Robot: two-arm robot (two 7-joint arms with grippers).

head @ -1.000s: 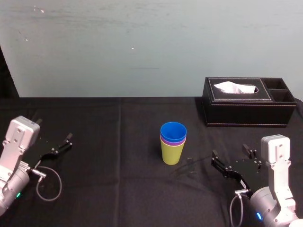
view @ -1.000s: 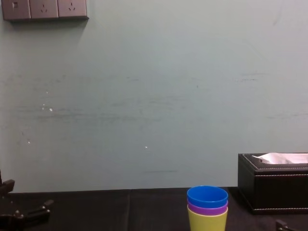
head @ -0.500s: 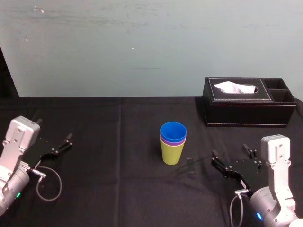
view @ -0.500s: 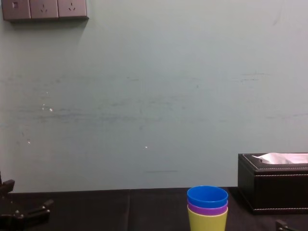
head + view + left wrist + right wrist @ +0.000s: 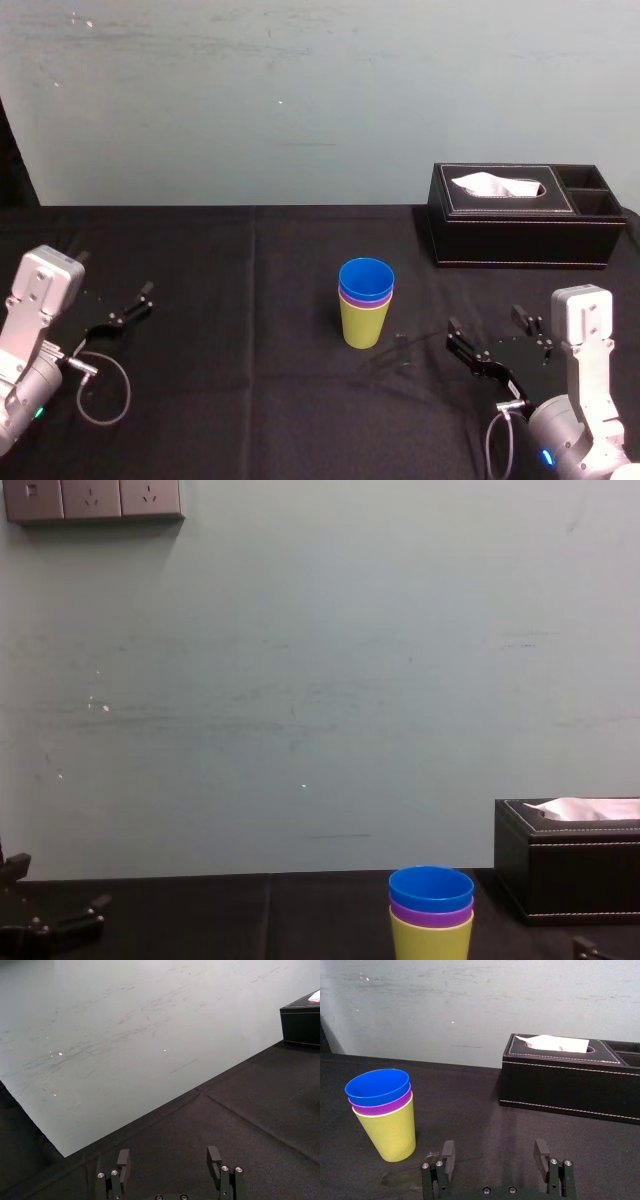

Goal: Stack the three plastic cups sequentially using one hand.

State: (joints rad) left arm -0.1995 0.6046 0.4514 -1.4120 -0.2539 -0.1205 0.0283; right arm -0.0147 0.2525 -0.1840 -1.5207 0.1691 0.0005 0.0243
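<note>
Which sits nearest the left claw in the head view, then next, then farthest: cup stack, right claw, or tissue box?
From the left claw, front left:
1. Cup stack, table centre.
2. Right claw, front right.
3. Tissue box, back right.

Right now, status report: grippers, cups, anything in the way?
Left gripper open, parked far left. Right gripper open, empty, right of stack. Blue cup nested in purple cup, in yellow-green cup, upright. Tissue box behind right, apart.
</note>
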